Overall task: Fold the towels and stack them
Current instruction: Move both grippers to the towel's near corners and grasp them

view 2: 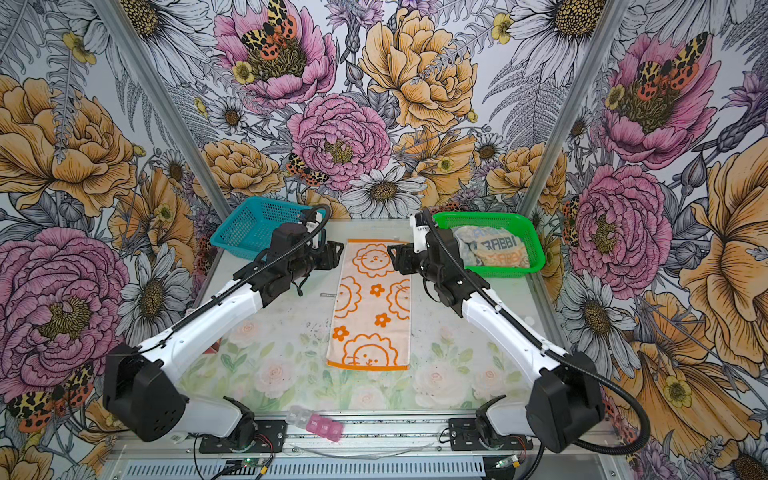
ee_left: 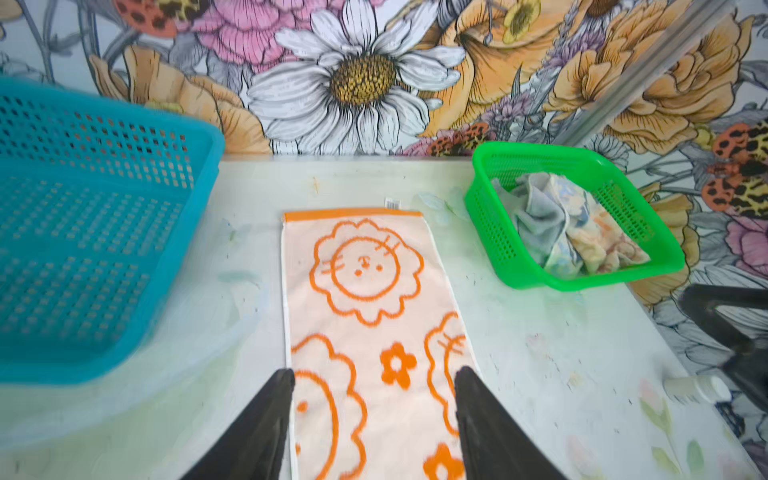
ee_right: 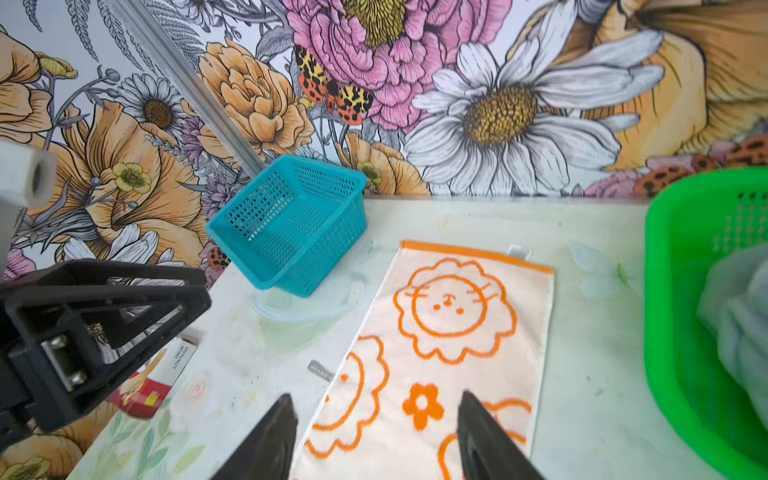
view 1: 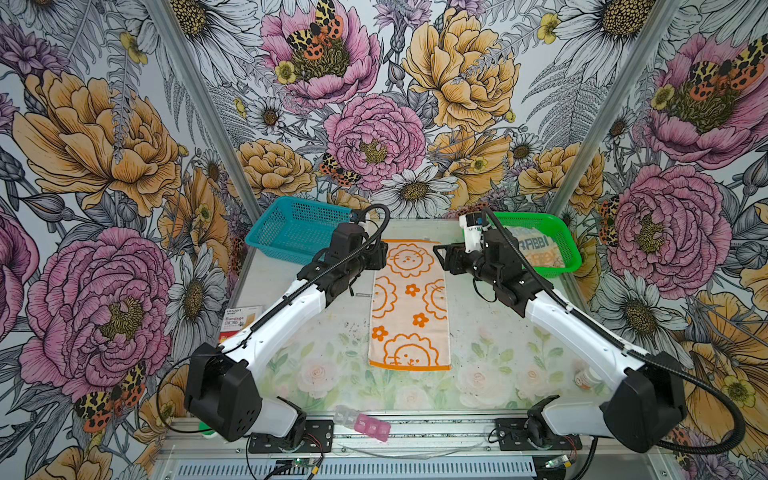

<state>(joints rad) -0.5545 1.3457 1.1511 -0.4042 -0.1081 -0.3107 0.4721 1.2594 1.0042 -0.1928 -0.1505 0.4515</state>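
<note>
The orange towel (view 1: 409,307) (view 2: 372,307), pale with orange lion-like faces and flowers, lies flat as a long narrow strip at the middle of the table (view 1: 478,332), running from near to far with an orange hem at each end. The left gripper (view 1: 376,255) (view 2: 332,255) sits at the strip's left edge towards its far end, and the right gripper (view 1: 442,253) (view 2: 395,255) just off the right edge at about the same depth. The top views do not show whether either touches the cloth. In the left wrist view the left gripper (ee_left: 374,374) has its fingers spread with only the towel (ee_left: 365,291) showing between them. The right gripper (ee_right: 376,397) is likewise parted and grips nothing. At the far right the green basket (view 1: 569,245) (ee_left: 582,286) holds the crumpled striped towel (view 1: 536,249) (ee_left: 594,237) lettered "RABBI", bunched together with a pale grey towel (ee_left: 536,216). At the far left the blue basket (view 1: 291,232) (ee_right: 291,232) stands tilted, its mesh floor in plain view. A bandage box (view 1: 243,318) lies at the left edge of the table, a small white bottle (view 1: 586,378) at the right, and a pink pill box (view 1: 372,428) on the near rail.
</note>
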